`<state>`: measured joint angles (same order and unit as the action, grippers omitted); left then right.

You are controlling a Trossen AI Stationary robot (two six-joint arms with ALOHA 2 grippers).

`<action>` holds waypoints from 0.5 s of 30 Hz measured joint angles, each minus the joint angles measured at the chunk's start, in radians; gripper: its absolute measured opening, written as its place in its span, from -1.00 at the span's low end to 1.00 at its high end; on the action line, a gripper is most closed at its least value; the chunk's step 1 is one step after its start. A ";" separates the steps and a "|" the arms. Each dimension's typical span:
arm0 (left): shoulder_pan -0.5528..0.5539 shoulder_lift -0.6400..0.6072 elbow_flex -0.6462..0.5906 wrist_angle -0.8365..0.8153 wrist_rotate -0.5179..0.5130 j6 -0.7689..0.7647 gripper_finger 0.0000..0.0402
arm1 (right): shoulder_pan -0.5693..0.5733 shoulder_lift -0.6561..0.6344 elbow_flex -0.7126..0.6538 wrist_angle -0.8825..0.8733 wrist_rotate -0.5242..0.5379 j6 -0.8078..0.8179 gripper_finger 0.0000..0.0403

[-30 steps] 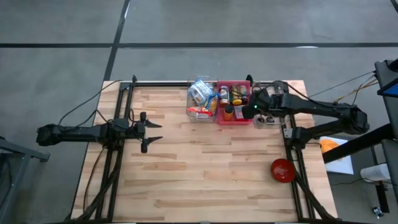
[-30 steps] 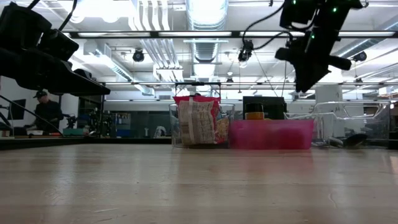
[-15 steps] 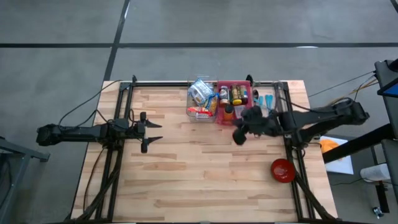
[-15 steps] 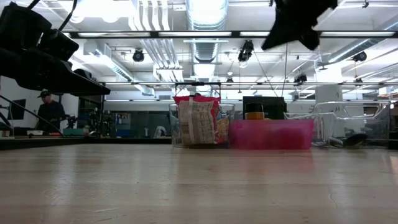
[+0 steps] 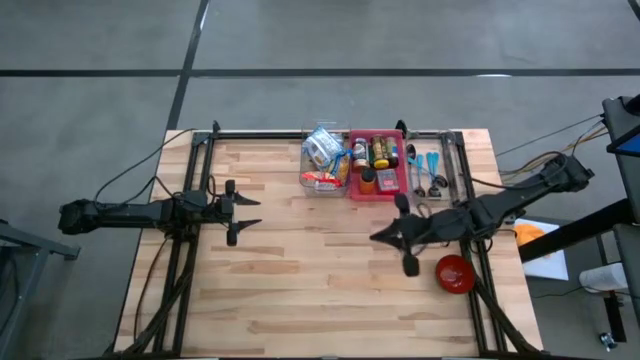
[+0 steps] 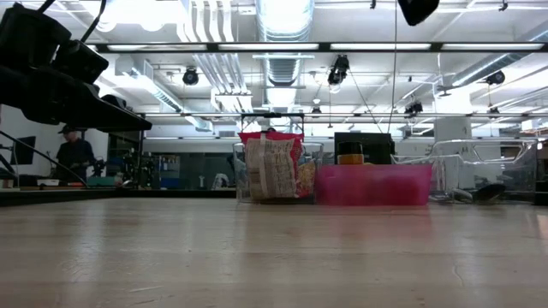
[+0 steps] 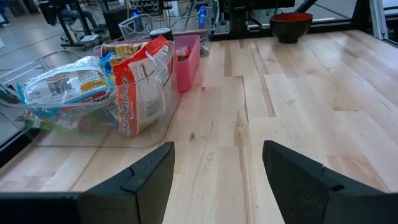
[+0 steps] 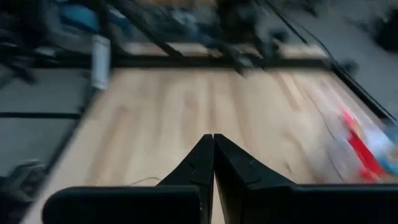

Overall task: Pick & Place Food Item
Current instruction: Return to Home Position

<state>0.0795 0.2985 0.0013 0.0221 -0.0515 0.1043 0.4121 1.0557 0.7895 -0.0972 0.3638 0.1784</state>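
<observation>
Snack bags stand in a clear bin at the table's far edge, also in the left wrist view as snack bags. Beside it a pink bin holds bottles and jars. My right gripper hangs above the table, right of centre and near the red bowl. It points toward the left edge, shut, with nothing between its fingers. In the low view only its underside shows at the top. My left gripper waits at the left side, open and empty, fingers apart.
A clear bin with spoons and forks stands right of the pink bin. The red bowl sits on the table near the right edge. Bare wooden boards lie between the two arms and toward the near edge.
My right gripper has swung away from the bins at the far edge toward the near edge and the red bowl. It has risen, nearly leaving the top of the low view. It has tipped from pointing down to pointing almost level toward the left edge.
</observation>
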 joint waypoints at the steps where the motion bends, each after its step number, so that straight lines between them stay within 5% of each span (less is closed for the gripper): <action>1: 0.000 0.000 0.000 0.000 0.000 0.000 0.21 | -0.004 -0.022 -0.033 0.050 -0.031 -0.031 -0.96; 15: 0.000 0.000 0.000 0.000 0.000 0.000 0.21 | -0.022 -0.521 -0.462 0.199 -0.051 -0.009 -0.96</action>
<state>0.0799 0.2981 0.0013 0.0223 -0.0517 0.1040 0.3897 0.5345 0.3271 0.1017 0.3130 0.1692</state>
